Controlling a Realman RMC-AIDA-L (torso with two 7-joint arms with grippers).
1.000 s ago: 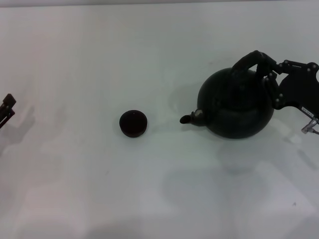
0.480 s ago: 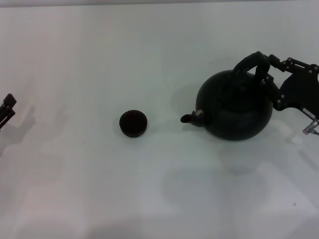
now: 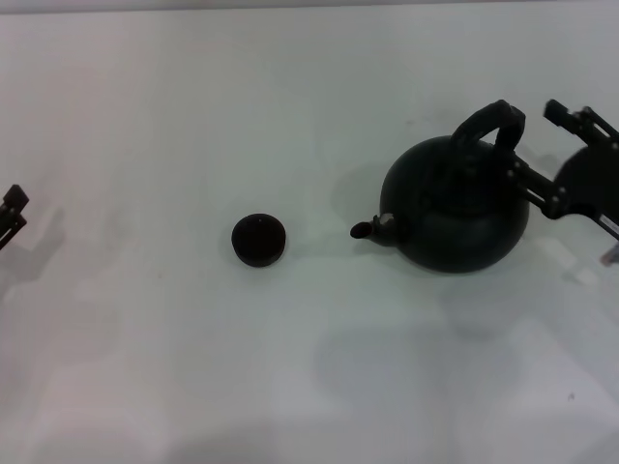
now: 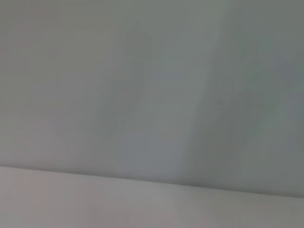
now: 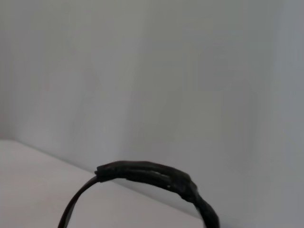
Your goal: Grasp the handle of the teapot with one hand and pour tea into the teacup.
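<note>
Since the earlier head frames the right gripper [image 3: 530, 145] has drawn back toward the right edge, its fingers now spread wide to the right of the handle rather than closed up against it; it holds nothing. In the head view the large round matte black-green teapot [image 3: 456, 203] stands on the pale, smooth worktop [image 3: 290, 367], its short curved spout [image 3: 372, 229] pointing toward the teacup. The thick dark arched handle [image 3: 486, 124] rises over its top. The tiny round dark brown-black teacup [image 3: 258, 239], bowl-shaped and handleless, sits well apart to the teapot's left. The left gripper [image 3: 10, 215] shows only partly at the left edge, away from both objects; I cannot tell how its fingers stand.

The left wrist view shows only blank pale surface.

The right wrist view gives what the head view does not: the handle [image 5: 152, 175] close up, a rough, wrapped-looking dark band curving over a thinner hoop.
</note>
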